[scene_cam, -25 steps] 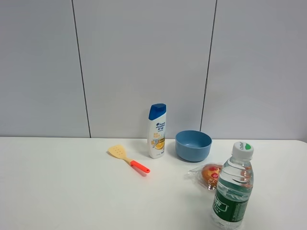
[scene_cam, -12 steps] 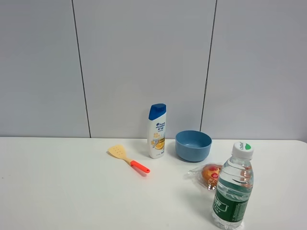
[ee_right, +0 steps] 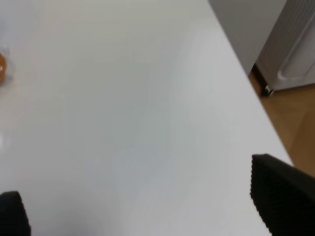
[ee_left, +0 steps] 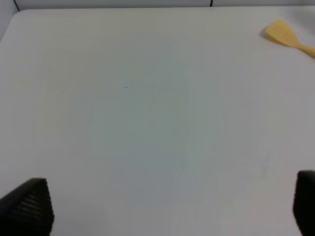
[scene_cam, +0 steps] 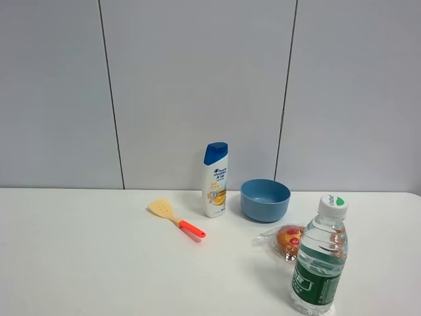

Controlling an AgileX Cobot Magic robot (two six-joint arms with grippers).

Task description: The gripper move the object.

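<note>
- Exterior high view: the water bottle (scene_cam: 320,260) stands upright at the lower right of the frame on the white table (scene_cam: 99,263), its base close to the bottom edge. Neither of my grippers appears here, so the bottle stands free, with nothing of mine touching it.
- Exterior high view, neighbours: a wrapped orange snack (scene_cam: 287,238) lies just behind and left of the bottle; a blue bowl (scene_cam: 265,199) sits further back, and a white shampoo bottle (scene_cam: 215,180) stands upright just left of the bowl. A yellow spatula with a red handle (scene_cam: 175,218) lies left of centre.
- Exterior high view, change: against the frames from a second and half a second ago, every object keeps its place; the bottle has not shifted.
- Exterior high view, room: the far left of the table is bare, and the right table edge lies not far beyond the bottle.
- Left wrist view: my left gripper (ee_left: 170,209) shows only two black fingertips (ee_left: 29,206) at the lower corners, spread wide over bare table. The spatula's yellow blade (ee_left: 285,35) sits at the upper right. The bottle is out of this view.
- Right wrist view: my right gripper (ee_right: 147,201) likewise shows dark fingertips (ee_right: 280,194) at the lower corners, set wide apart and holding nothing. The table edge (ee_right: 246,78) runs down the right side, wooden floor (ee_right: 293,113) beyond it. An orange sliver of the snack (ee_right: 2,68) shows at the left edge; the bottle itself is not seen.
</note>
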